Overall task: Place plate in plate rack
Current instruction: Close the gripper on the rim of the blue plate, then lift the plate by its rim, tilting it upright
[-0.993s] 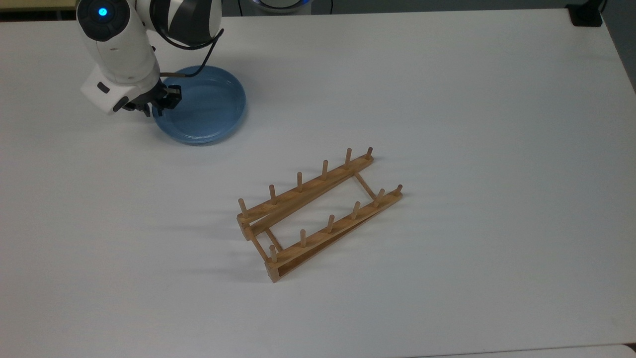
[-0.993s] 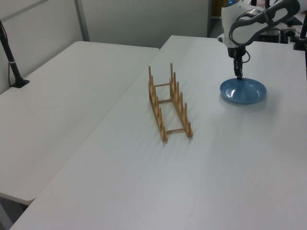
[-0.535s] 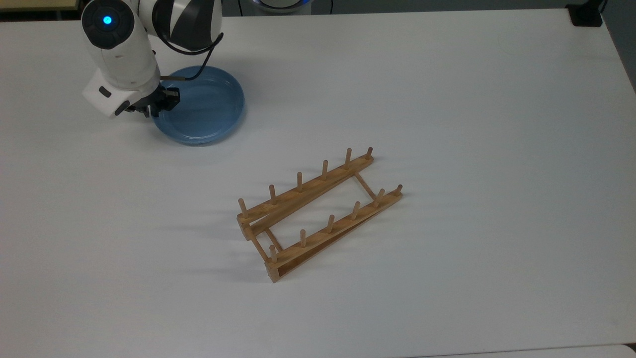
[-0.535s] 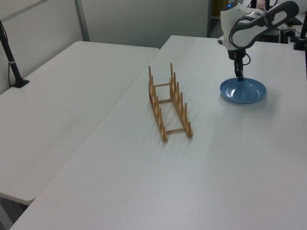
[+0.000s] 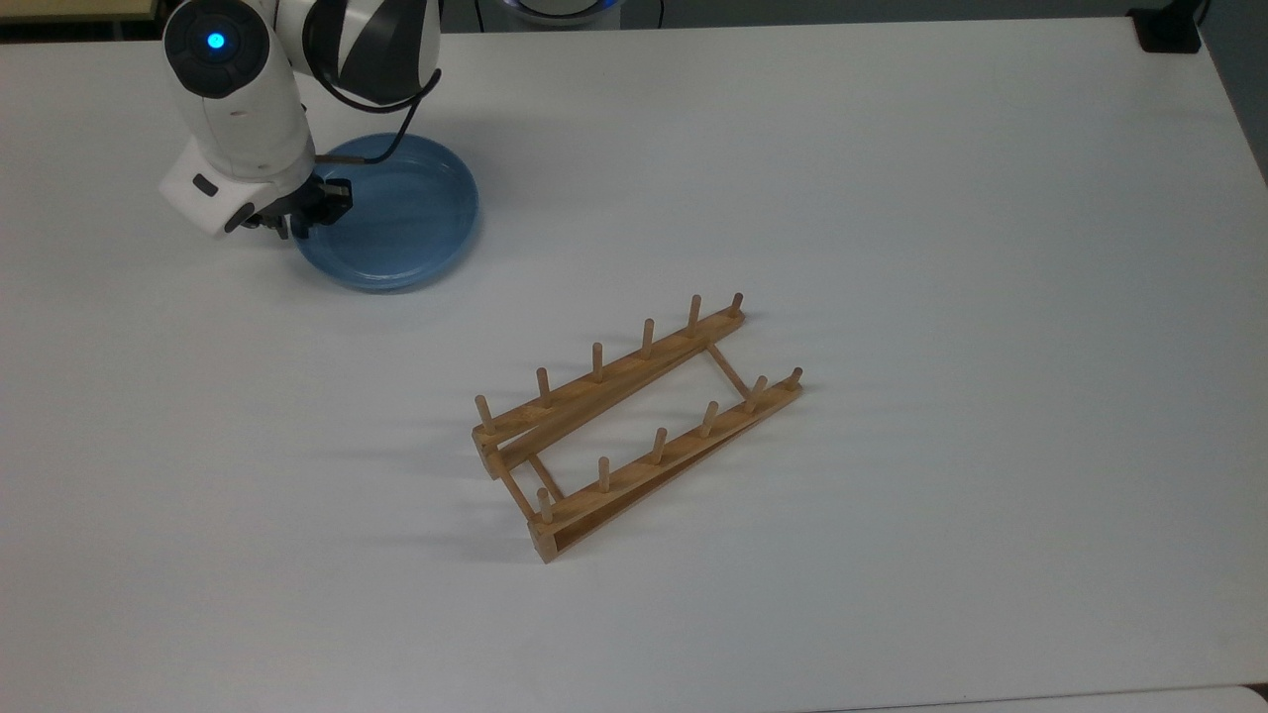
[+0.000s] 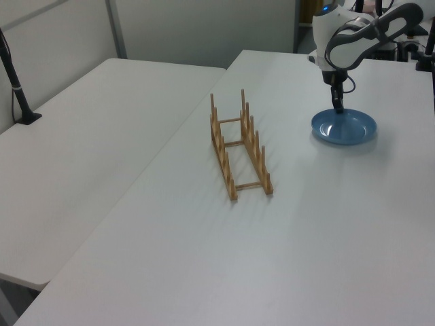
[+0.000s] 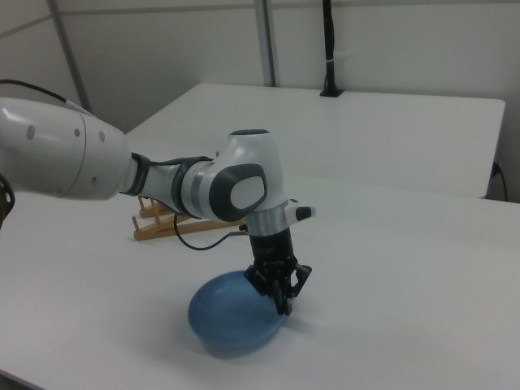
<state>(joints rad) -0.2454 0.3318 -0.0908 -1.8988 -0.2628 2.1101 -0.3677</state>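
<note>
White table [image 5: 892,198] | fingers [image 7: 282,302] pinching plate [image 5: 401,223] rim | plate rack [image 5: 634,421] apart

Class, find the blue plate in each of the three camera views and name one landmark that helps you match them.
Top view: the plate lies upper left on the table.
Left view: it lies upper right.
Right view: it sits bottom centre.
Shared landmark: the gripper at the plate's rim, with the plate rack apart from it.

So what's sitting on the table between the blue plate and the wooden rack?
Nothing: in the top view, only bare white table lies between the plate and the plate rack. The left view shows the same gap.
</note>
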